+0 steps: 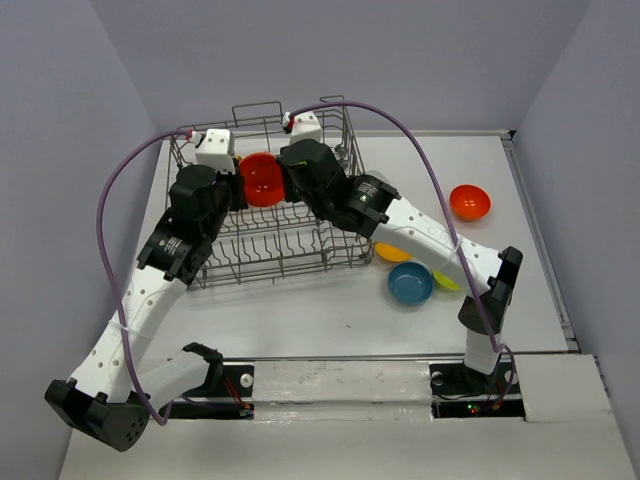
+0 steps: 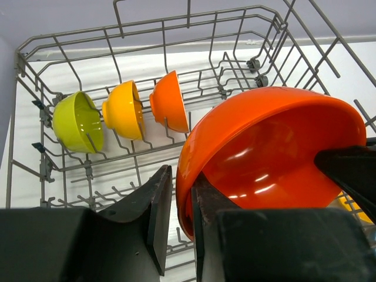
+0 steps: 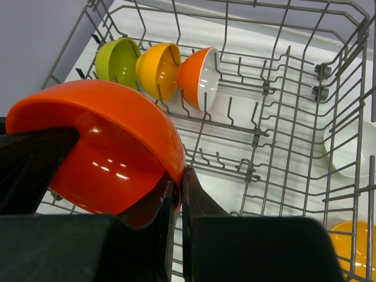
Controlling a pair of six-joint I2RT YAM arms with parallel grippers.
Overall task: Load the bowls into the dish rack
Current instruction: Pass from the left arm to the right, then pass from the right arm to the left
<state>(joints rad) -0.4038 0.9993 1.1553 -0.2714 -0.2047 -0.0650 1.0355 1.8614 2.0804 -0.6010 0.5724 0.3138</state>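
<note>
Closest to the left wrist lens, the left gripper [image 2: 181, 188] has its two dark fingers either side of the rim of the held red-orange bowl [image 2: 276, 153]. A thin sliver of light shows between the outer finger and the bowl's wall, so I cannot tell whether it is clamping or only straddling the rim. Beyond it, in the dish rack [image 1: 280, 245], three bowls stand on edge in one tine row towards the rack's left side: a lime green bowl [image 2: 76, 120], an orange-yellow bowl [image 2: 122, 110] and an orange bowl [image 2: 169, 101] with a white inside, each just beside the next. The held red-orange bowl hangs over the rack's middle, above the tines, with an arm on each side. On its right edge the right gripper [image 3: 178, 179] is pinched tight on the rim, the wall squeezed between its fingers. Right of the rack, on the table [image 1: 300, 310], lie a second orange-yellow bowl [image 1: 392, 252], a teal bowl [image 1: 410, 284], a second lime green bowl [image 1: 447, 282] mostly hidden under the right arm, and farther out a loose red-orange bowl [image 1: 469, 202]. The step in hand looks like seating the fourth bowl. Judging from the row, the next move calls for the left gripper to close on the rim and the right gripper to let go, then for the left arm to tip the bowl on edge and lower it into the free slot just right of the orange bowl without knocking it
</note>
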